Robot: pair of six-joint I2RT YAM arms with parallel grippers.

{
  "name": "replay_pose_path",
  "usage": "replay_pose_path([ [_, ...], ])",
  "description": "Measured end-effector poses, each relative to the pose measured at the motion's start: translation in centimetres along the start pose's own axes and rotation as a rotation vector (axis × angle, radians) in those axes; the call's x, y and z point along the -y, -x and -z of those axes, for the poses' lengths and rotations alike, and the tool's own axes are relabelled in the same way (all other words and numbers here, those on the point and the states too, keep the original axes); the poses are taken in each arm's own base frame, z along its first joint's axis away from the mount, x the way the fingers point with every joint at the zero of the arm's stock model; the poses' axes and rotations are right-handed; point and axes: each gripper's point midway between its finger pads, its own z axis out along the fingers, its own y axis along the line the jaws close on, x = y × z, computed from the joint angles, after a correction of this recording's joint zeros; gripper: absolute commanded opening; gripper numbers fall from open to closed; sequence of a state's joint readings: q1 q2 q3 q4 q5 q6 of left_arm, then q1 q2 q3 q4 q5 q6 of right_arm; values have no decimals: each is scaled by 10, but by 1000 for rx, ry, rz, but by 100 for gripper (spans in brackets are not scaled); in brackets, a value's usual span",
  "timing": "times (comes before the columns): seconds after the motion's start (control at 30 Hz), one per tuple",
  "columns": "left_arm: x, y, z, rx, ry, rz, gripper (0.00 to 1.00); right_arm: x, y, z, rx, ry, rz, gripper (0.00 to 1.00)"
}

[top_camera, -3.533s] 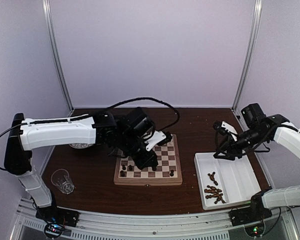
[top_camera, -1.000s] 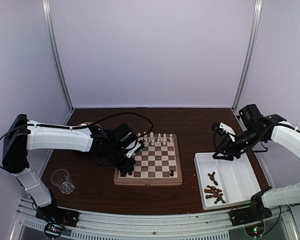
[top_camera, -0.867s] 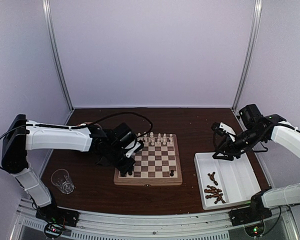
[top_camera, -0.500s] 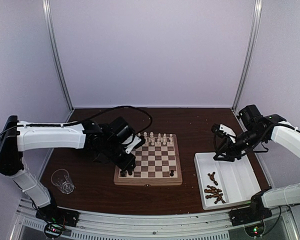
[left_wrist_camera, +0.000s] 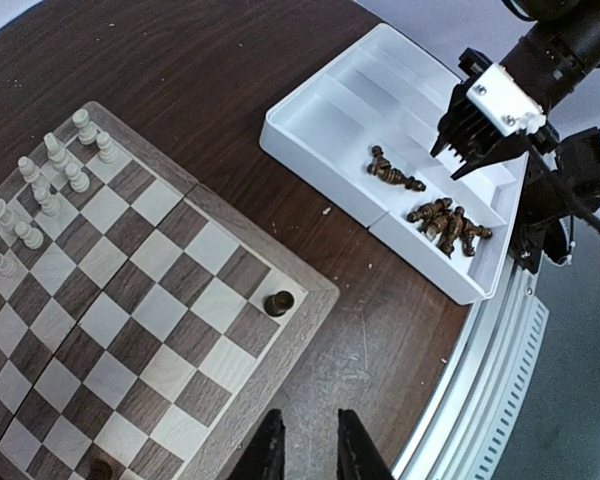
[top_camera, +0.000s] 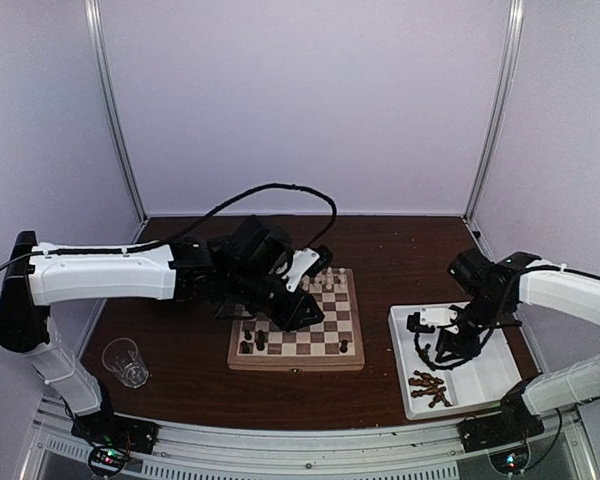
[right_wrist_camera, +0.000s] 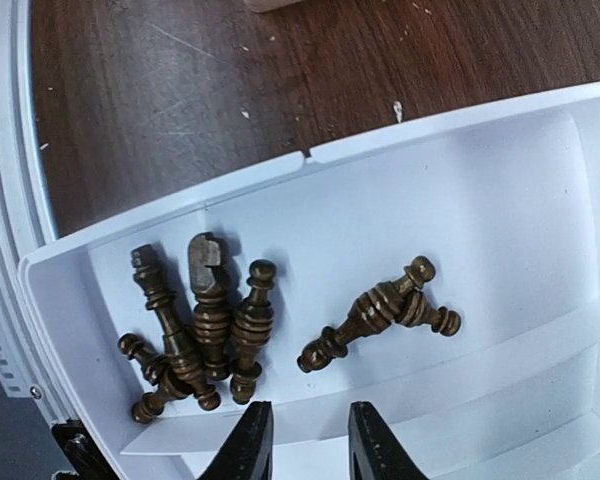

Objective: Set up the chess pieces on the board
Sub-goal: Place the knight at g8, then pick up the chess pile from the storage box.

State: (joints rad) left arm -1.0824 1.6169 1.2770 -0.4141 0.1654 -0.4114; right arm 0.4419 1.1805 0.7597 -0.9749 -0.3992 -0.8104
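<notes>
The board (top_camera: 295, 364) lies mid-table with cream chess pieces (top_camera: 330, 280) along its far edge and three dark ones (top_camera: 261, 340) on its near row. My left gripper (top_camera: 305, 305) hovers over the board. In the left wrist view its gripper (left_wrist_camera: 305, 455) is slightly open and holds nothing, just off the board's corner (left_wrist_camera: 230, 410), where a dark piece (left_wrist_camera: 277, 303) stands. My right gripper (top_camera: 439, 353) hangs low in the white tray (top_camera: 480, 360). In the right wrist view this gripper (right_wrist_camera: 308, 445) is open and empty above a pile of dark chess pieces (right_wrist_camera: 195, 330) and a crossed pair (right_wrist_camera: 380, 310).
A clear glass cup (top_camera: 125, 360) stands near the front left. The left arm's black cable (top_camera: 280, 190) loops above the board's far side. The tray's dividers (left_wrist_camera: 330, 110) run lengthwise, with the dark pieces (left_wrist_camera: 450, 220) in its nearest lane. A metal rail (top_camera: 280, 445) lines the table's front.
My left arm swung from the board's left edge to over its middle. My right gripper dropped from the tray's far end down over the dark pieces, its jaws narrowing.
</notes>
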Motion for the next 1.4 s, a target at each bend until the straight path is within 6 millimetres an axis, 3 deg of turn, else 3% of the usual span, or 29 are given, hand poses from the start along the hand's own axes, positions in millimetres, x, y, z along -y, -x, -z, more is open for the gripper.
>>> replay_pose_path([
  [0.17, 0, 4, -8, 19, -8, 41, 20, 12, -6, -17, -74, -6, -13, 35],
  [0.63, -4, 0, -11, 23, 5, 67, 20, 16, -11, -49, -204, 13, -29, 36],
  [0.83, -5, -2, -13, 26, 4, 74, 20, 21, -12, -56, -250, -2, -38, 28],
  [0.97, -5, -2, -14, 30, 2, 79, 22, 27, -13, -56, -267, -35, -52, 14],
  [1.17, 1, 8, -23, 67, -41, 107, 27, 32, -10, -50, -250, -75, -53, 10],
  [1.4, 20, 21, -70, 77, -193, 183, 33, 33, 18, 0, -68, -191, -22, 11],
])
